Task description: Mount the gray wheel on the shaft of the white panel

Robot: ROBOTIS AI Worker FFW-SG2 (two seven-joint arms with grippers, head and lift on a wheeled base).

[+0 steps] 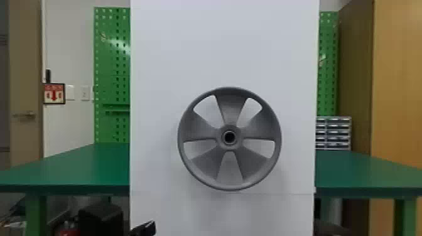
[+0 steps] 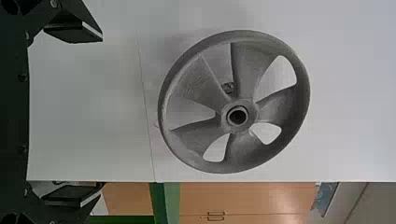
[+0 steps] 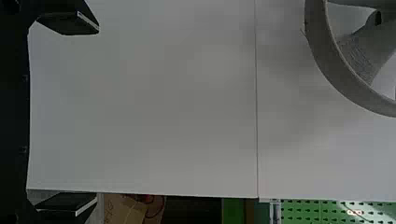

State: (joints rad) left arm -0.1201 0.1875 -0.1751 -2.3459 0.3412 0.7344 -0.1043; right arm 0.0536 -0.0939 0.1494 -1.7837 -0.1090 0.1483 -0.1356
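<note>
The gray five-spoked wheel [image 1: 231, 108] hangs upright at the upright white panel's [image 1: 219, 44] front

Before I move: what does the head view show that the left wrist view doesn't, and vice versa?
Head view's own: the green pegboard, the small-drawer organizer and the red-arrow sign on the wall.

Left wrist view's own: the left gripper with both fingers standing apart, a pair of cabinet handles, and a small metallic part seen through an opening between spokes.

Shared: the gray wheel, hub hole towards the camera, in front of the white panel, and the panel's thin seam.
</note>
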